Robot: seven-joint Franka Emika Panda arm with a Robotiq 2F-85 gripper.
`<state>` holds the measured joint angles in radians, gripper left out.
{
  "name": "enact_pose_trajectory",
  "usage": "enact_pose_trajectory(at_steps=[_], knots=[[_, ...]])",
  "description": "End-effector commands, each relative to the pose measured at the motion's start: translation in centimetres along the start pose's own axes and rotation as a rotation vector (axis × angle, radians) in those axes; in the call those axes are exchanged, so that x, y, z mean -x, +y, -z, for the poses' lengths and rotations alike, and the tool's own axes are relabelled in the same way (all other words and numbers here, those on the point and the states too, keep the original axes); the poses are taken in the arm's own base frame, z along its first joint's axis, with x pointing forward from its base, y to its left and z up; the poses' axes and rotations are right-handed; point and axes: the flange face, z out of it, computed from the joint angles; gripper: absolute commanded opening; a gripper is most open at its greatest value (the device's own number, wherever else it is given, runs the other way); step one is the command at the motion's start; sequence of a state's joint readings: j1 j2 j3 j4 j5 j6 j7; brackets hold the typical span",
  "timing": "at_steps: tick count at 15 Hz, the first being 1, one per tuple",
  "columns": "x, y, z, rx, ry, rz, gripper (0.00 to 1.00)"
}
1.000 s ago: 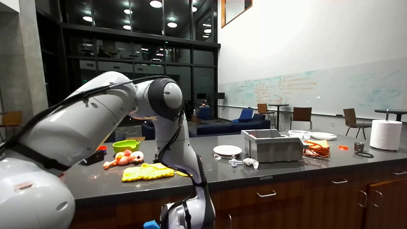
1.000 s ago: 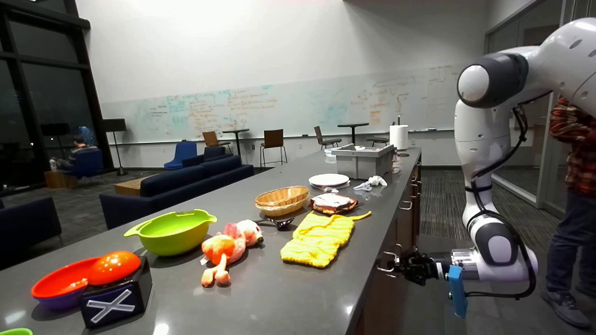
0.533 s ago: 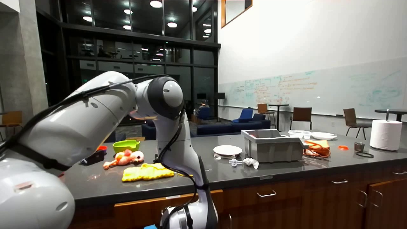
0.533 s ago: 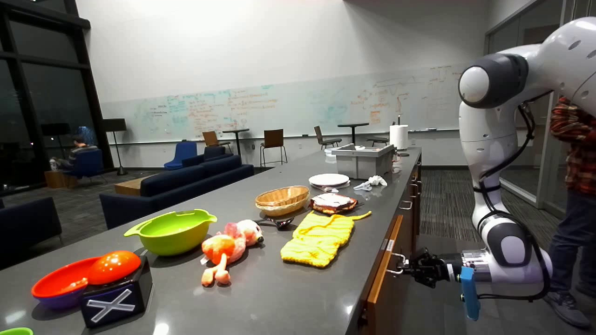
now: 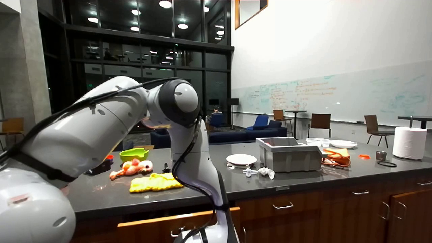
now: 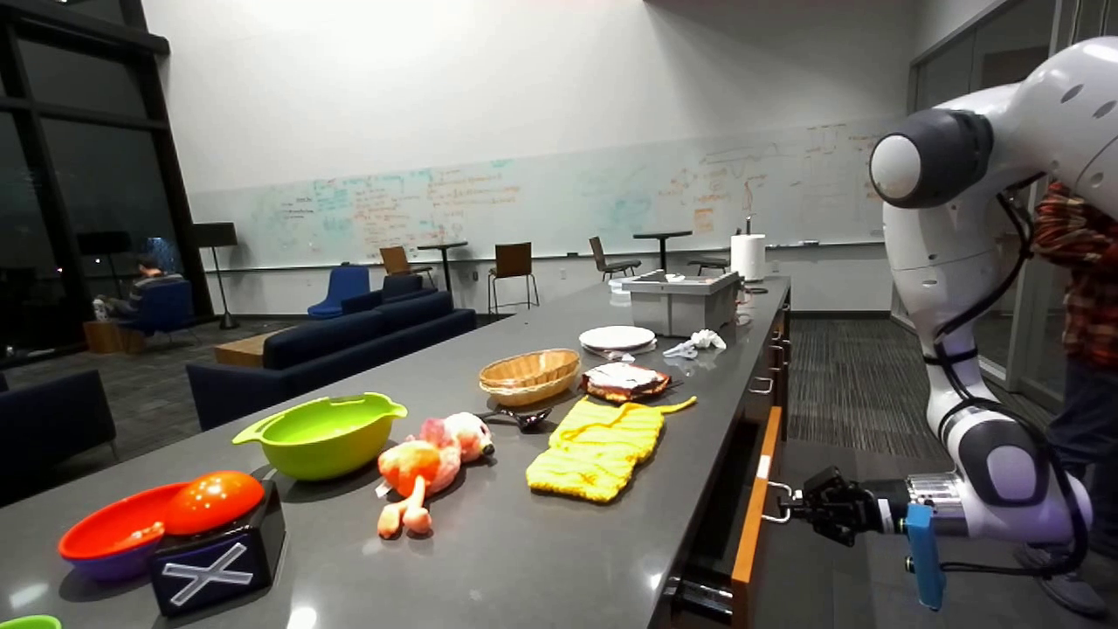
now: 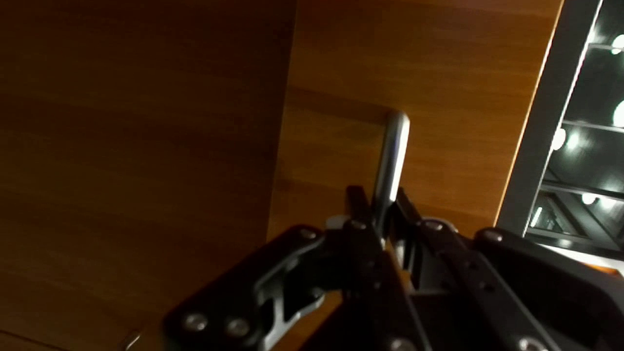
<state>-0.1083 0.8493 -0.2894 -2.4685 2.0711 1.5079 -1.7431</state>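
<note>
My gripper [image 7: 379, 200] is shut on the silver bar handle [image 7: 394, 151] of a wooden drawer, one finger on each side of the bar. In an exterior view the black gripper [image 6: 797, 505] reaches level towards the counter, its tips at the handle [image 6: 775, 519]. The drawer front [image 6: 756, 515] stands out from the cabinet, with a dark gap and a metal runner [image 6: 706, 596] behind it. The drawer's top edge [image 5: 155, 220] also shows in an exterior view, where the gripper itself is hidden below the frame. What lies inside the drawer cannot be made out.
Above the drawer runs the dark countertop [image 6: 489, 568]. On it lie a yellow knitted cloth [image 6: 598, 450], a pink plush toy [image 6: 437, 463], a green bowl [image 6: 327, 437], a wicker basket [image 6: 528, 377] and a grey bin [image 5: 290, 157]. A person [image 6: 1083, 297] stands behind the arm.
The drawer, closed a second ago, has come out from the cabinet. My arm and gripper have drawn back away from the counter with the handle held throughout.
</note>
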Motion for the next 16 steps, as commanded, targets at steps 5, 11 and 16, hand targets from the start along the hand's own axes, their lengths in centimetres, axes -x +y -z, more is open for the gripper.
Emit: enact_pose_trajectory(at_steps=[5,11,16], knots=[[0.3,3.6,6.0,0.053,0.087,-0.078,0.04],[1.0,4.1,8.0,0.039,0.125,-0.107,0.04],[1.3,4.2,9.8,0.044,0.159,-0.116,0.04]])
